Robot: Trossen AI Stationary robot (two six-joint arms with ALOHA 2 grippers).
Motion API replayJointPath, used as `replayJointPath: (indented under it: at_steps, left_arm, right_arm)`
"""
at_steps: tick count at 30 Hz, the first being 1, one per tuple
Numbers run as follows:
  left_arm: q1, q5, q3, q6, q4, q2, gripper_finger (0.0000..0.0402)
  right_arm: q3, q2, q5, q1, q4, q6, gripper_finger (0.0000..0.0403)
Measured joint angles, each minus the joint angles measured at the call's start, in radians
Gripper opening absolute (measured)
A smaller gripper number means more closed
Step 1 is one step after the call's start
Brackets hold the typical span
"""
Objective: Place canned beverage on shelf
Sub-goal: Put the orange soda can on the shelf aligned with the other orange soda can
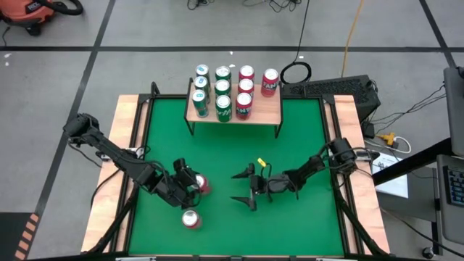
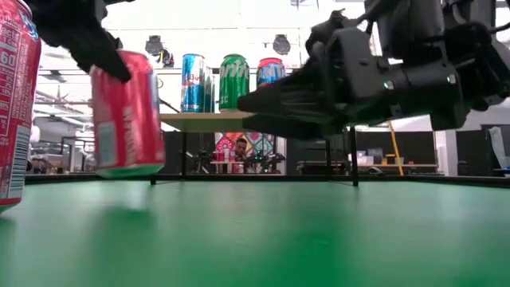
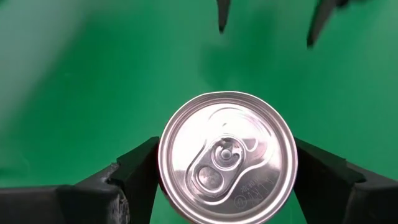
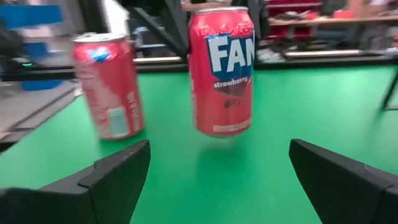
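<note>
Held can (image 3: 227, 157): upright, lifted off desk (image 1: 290, 217), left gripper (image 1: 190, 185) fingers clamping its sides.
Shelf (image 1: 267, 109): lying well beyond, toward far edge.
Right gripper (image 1: 249, 189): fingers spread, moving nearby.

The left tool (image 1: 190, 185) grips a red can (image 1: 202, 185); ten cans crowd the shelf (image 1: 264, 110).

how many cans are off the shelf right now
2. One red can is held in the left gripper, lifted off the green table. The other red can stands on the table nearer the front edge. No others visible.
</note>
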Motion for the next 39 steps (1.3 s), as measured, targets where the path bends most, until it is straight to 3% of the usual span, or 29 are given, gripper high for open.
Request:
replayJointPath:
  at_steps: [7,12,25,39]
  left_arm:
    - [0.000,-0.087,0.018,-0.044,0.076,0.000,0.0288]
    - [0.000,-0.110,0.020,-0.069,0.159,0.000,0.0288]
    - [0.000,-0.208,0.020,-0.175,0.145,-0.002,0.0288]
    - [0.029,-0.236,0.020,-0.301,0.127,-0.002,0.0288]
  right_arm:
    - [0.157,0.000,0.257,0.039,-0.281,-0.022,0.0377]
    - [0.286,0.000,0.352,0.043,-0.522,-0.022,0.0377]
    - [0.425,0.002,0.376,0.035,-0.732,0.001,0.0377]
    - [0.428,0.000,0.355,0.027,-0.675,0.133,0.0377]
